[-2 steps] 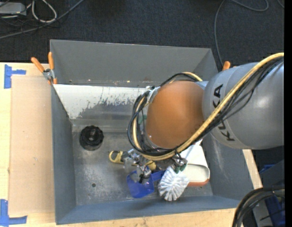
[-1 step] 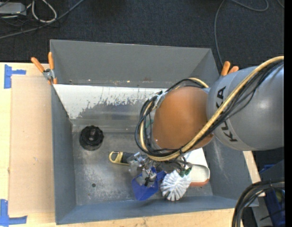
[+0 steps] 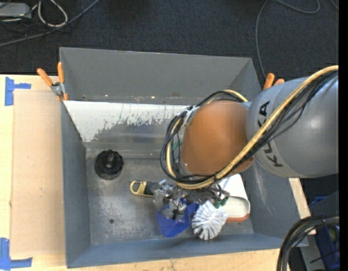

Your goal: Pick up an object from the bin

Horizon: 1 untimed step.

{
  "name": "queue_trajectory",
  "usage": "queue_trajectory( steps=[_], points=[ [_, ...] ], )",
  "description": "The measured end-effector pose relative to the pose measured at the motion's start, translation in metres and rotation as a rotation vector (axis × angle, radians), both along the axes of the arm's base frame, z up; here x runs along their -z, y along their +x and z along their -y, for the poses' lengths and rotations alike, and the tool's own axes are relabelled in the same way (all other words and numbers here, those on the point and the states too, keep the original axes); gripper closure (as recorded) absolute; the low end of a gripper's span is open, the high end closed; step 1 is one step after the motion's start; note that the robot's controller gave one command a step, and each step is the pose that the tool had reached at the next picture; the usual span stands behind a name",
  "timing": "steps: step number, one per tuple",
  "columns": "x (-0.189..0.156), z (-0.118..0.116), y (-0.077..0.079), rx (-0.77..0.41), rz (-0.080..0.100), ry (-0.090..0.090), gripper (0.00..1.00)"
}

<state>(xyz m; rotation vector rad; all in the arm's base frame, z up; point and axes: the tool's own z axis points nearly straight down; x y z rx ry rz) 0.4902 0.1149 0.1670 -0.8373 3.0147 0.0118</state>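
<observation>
**Gripper buried in the clutter**

Gripper [image 3: 174,199] sits low, and I can't tell if it's apart or closed. Blue piece [image 3: 172,224] is just beside it, with the white brush [image 3: 210,220] next along. Packed that tight, it could snag both, or neither.

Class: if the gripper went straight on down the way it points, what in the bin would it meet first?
Probably the blue object lying directly beneath the gripper, with the white brush just beside it. Depth is unclear from above, so the gap cannot be judged.
</observation>
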Motion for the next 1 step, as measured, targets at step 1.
queue_trajectory(
  steps=[1],
  points=[
    [-0.0677,0.0005,0.0072,0.001,-0.005,-0.001,1.0]
  ],
)
